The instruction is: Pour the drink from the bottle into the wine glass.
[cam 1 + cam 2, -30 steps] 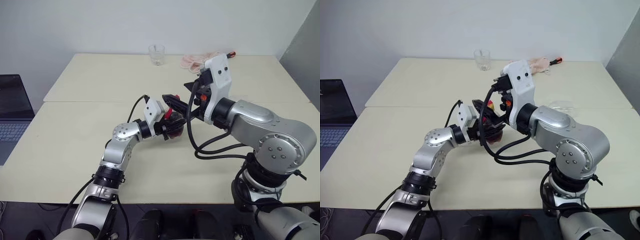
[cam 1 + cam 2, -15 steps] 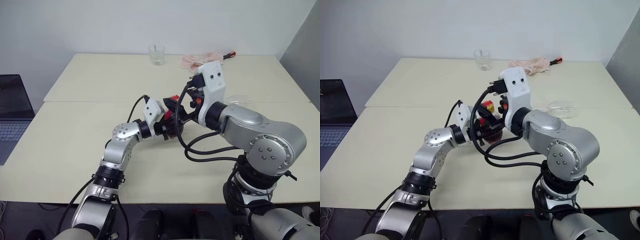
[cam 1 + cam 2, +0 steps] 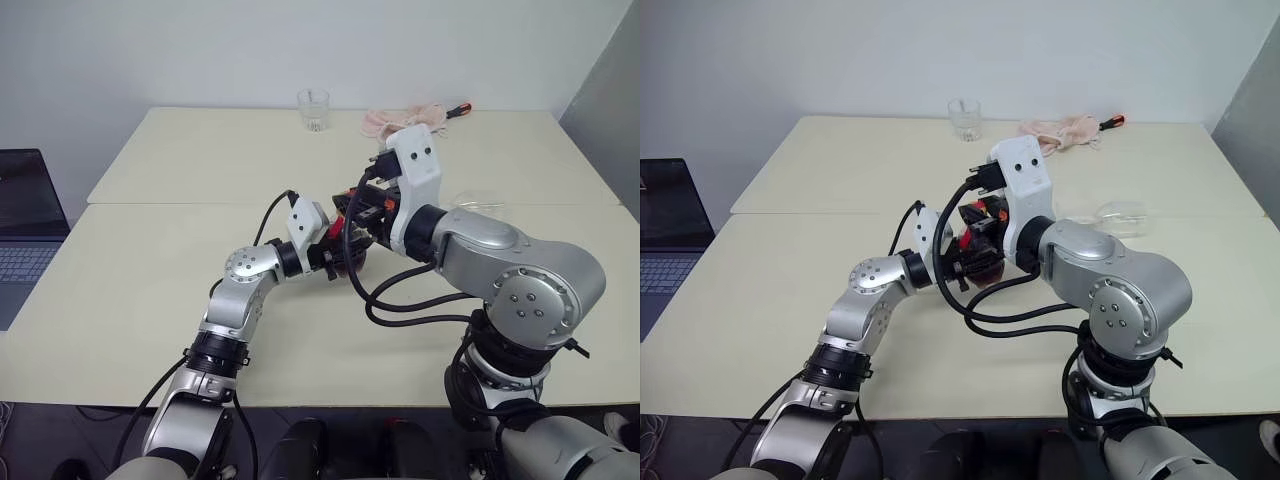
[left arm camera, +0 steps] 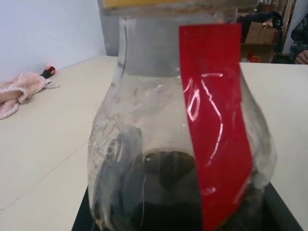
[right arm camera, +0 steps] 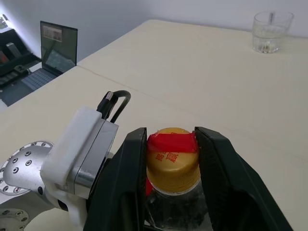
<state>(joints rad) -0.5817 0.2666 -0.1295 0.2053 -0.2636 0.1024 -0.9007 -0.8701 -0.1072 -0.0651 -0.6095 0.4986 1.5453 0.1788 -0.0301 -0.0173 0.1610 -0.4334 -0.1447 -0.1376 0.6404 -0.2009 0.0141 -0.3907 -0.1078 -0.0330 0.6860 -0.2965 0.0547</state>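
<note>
1. At the far left edge a laptop [image 3: 25, 225] sits open, well apart from the work.
2. The left tool [image 3: 335, 255] is closed on the body of the bottle [image 4: 183, 144], holding it upright above the desk [image 3: 130, 290] near the middle. This arm has not moved in the last second. The left wrist view shows the drink [image 4: 168, 197] lying dark in the bottom of the bottle, well below the neck, with the red label strip running up the side.
3. What has changed is on the right: the right tool [image 5: 172, 147] stood wide open at the top of the bottle a second ago. It has since moved down a little and narrowed, and now a finger [image 5: 130, 163] lies against each side of the yellow cap [image 5: 172, 161]. This looks like the grip for unscrewing, so the cap is still on and pouring has not begun.
4. Further right, the wine glass [image 3: 1123, 213] appears to lie on its side on the desk, just beyond the right arm; its stem and foot are hard to make out. It would likely need standing upright before any pour.
5. At the back stand a short tumbler [image 3: 313, 108] and, to its right, a pink cloth [image 3: 395, 120] with a red-handled item [image 3: 458, 108] beside it.
</note>
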